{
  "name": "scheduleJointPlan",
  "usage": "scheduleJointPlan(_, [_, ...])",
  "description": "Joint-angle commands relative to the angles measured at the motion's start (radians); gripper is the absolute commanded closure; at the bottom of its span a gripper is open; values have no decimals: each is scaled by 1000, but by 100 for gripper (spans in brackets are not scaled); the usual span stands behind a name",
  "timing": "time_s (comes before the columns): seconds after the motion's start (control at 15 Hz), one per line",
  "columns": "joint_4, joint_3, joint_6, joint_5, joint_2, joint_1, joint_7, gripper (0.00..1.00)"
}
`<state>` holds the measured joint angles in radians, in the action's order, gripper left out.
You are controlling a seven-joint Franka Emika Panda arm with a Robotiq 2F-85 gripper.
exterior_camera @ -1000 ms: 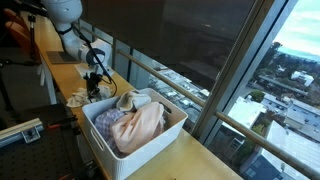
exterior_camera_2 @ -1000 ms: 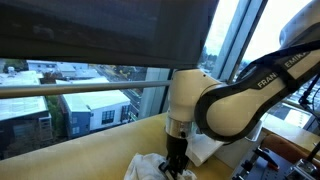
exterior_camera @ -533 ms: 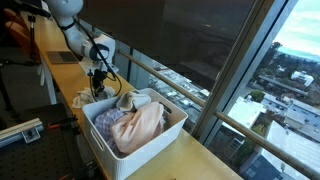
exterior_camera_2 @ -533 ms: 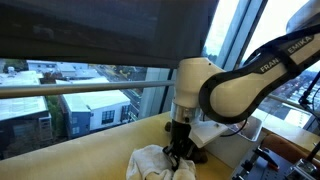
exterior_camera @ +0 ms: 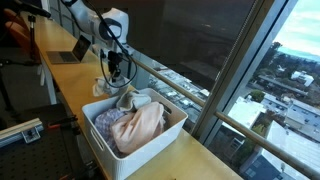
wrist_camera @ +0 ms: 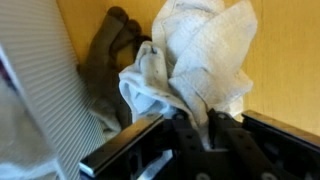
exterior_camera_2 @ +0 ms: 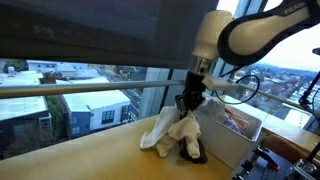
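Gripping white cloth [exterior_camera_2: 165,131], dark glove [exterior_camera_2: 190,151], basket [exterior_camera_2: 244,127] beside

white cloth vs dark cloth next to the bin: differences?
The white cloth is pale, bulkier, and hangs pinched in the claw. The dark cloth is grey-brown, smaller, and lies loose on the counter. Both are crumpled fabric outside the bin.

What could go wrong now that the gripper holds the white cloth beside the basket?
The gripper pinches only the top of the white cloth, which may slip out. The dark garment touches its lower end and might be dragged along. The hanging end could catch on the basket rim.
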<state>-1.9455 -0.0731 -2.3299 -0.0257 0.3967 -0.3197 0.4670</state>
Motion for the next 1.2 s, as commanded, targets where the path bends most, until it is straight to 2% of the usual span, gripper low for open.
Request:
scheduleJointPlan(0.0, [-32,39,39,-43,-162,49,6,95])
scheduleJointPlan(0.33, [-23,85,131,-74,-323,180,-34,95])
scheduleJointPlan(0.47, [-21,88,144,-76,-340,221,-44,95])
scheduleJointPlan(1.13, [-66,109,152,-92,-390,318,-58,95])
